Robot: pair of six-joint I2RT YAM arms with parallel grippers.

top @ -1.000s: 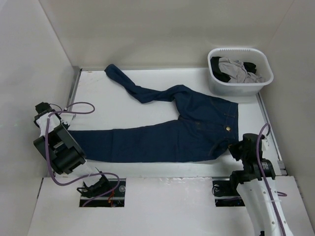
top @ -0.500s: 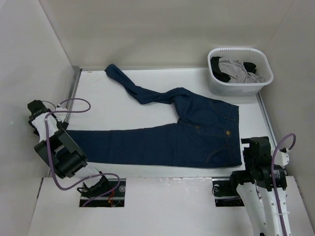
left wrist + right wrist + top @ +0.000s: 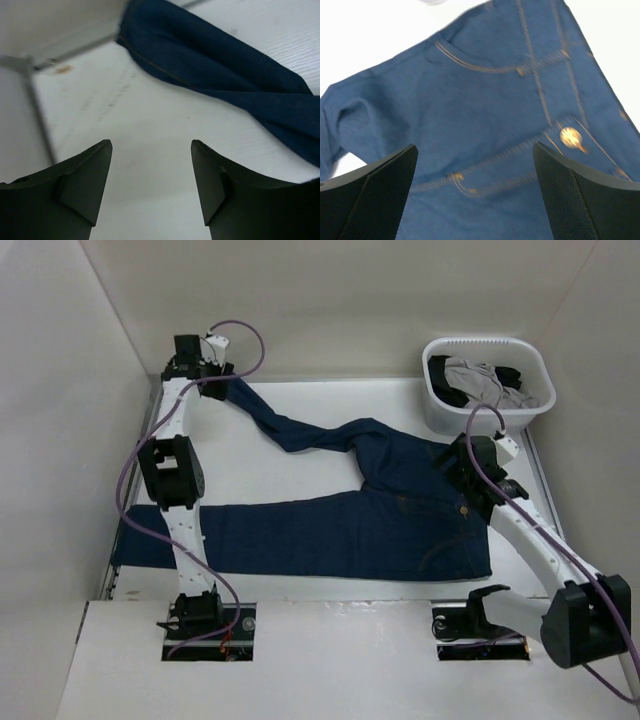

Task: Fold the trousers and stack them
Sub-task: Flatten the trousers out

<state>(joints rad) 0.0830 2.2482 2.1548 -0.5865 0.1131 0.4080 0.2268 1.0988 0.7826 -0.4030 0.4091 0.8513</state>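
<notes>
At the upper left of the top view, the left gripper (image 3: 203,370) hung over the end of the far leg. Its jaws were wide open and held nothing. In the left wrist view only bare desk (image 3: 150,105) showed between them, and the blue leg lay just past them, toward the upper right.

The trousers (image 3: 340,530) lay flat across the middle of the desk. One leg ran straight to the left. The other leg bent away up to the upper left corner. The waist was on the right.

Over the waist was the right gripper (image 3: 458,465). Its jaws were wide open too, with nothing in them. The right wrist view looked down on a pocket and the shiny button (image 3: 570,136). A white basket (image 3: 480,418) with other clothes stood at the upper right, near the waist.

I think the job here was to grab the bent leg and lay it on the straight one. To do it well, the left jaws should slide a bit to the right onto the cuff, go low, and pinch both layers. The right side should hold the waist down so nothing slips.
</notes>
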